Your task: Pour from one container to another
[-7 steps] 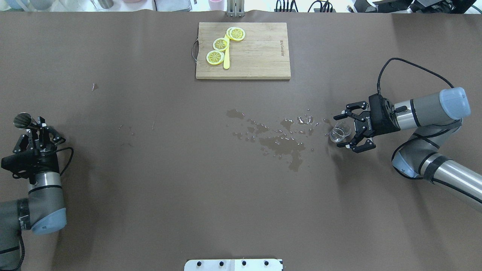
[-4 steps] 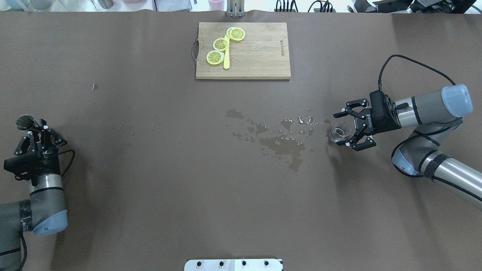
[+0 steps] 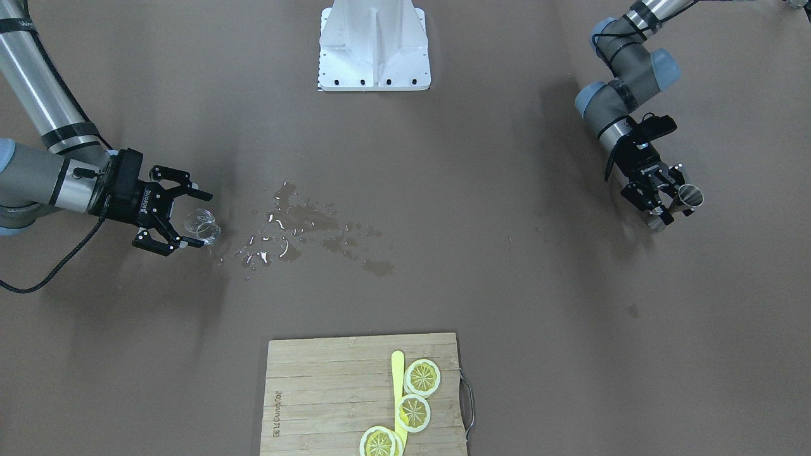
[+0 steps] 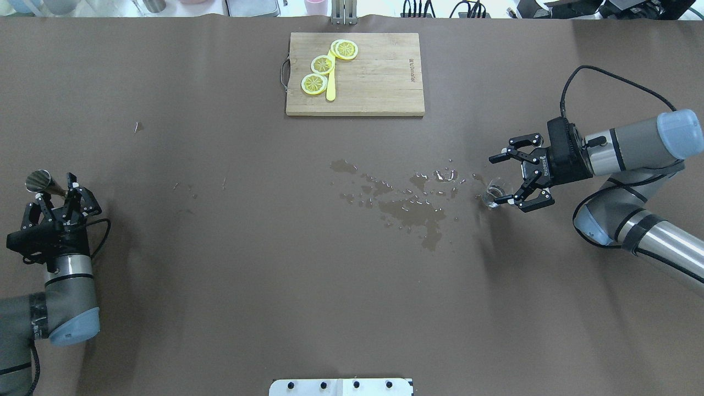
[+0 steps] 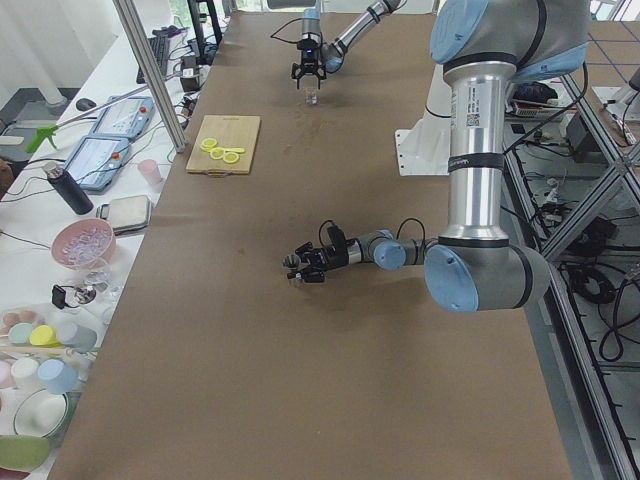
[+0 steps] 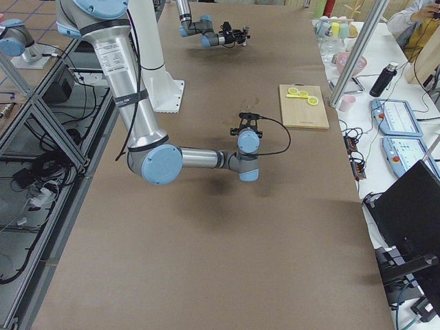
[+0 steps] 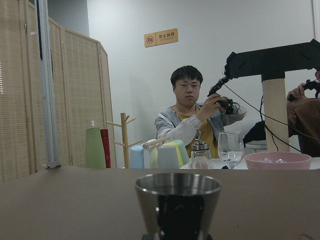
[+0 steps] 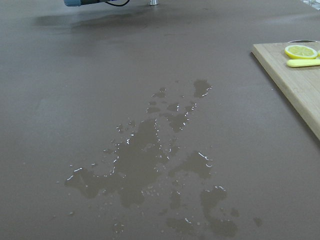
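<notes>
Two containers: we count a steel cup (image 4: 37, 180) and a small clear glass (image 4: 493, 194), well apart, with the puddle (image 4: 410, 208) on the counter (image 4: 247, 286) between them.
Glass: it is just beside the puddle, on the robot's right of it, between the fingertips of the right gripper (image 4: 500, 181) and nearer the finger on the robot's side; we cannot tell whether they touch.
Glass axis: we cannot tell whether it is upright or tipped.
Right fingers: spread wide, pointing toward the puddle, gripping nothing.
Steel cup: far from the puddle on the robot's left, upright in the wrist view, with the left gripper (image 4: 58, 192) narrowed on it.
Nearer arm: the right one, for the glass.
Around: a chopping board (image 4: 385, 82) with lemon slices (image 4: 322, 64) and a yellow knife (image 4: 330, 91) lies beyond the puddle, away from the robot.
In the way: we judge that only the puddle lies between the cups.
Coming move: we judge that the open right gripper draws back, leaving the glass on the counter.
</notes>
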Action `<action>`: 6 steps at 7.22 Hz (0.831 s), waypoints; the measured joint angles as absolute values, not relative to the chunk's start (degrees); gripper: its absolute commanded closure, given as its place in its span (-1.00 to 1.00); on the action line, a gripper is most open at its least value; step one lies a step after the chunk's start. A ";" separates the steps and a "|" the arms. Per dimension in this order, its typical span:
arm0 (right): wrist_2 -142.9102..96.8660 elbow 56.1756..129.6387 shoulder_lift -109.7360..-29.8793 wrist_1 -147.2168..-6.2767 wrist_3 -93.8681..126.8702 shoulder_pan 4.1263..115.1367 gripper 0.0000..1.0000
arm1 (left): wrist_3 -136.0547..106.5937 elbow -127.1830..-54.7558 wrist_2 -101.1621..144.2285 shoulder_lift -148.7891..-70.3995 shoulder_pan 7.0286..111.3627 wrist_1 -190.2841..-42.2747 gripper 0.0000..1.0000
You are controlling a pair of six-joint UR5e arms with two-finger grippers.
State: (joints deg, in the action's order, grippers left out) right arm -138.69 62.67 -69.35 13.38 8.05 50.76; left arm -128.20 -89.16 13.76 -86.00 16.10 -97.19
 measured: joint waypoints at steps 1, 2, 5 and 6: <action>-139.46 63.68 -69.35 12.14 8.76 52.36 -1.00 | -129.50 -88.95 12.58 -85.89 16.09 -96.66 -0.97; -139.67 64.69 -69.35 9.75 8.86 53.94 -1.00 | -130.11 -89.15 11.95 -85.63 16.09 -96.23 -0.97; -139.32 66.59 -69.27 0.48 8.83 56.96 -1.00 | -130.06 -96.15 11.57 -80.82 14.98 -95.60 -0.97; -138.51 67.32 -69.26 -4.19 8.78 57.55 -1.00 | -129.81 -99.41 11.35 -78.85 13.12 -94.78 -0.97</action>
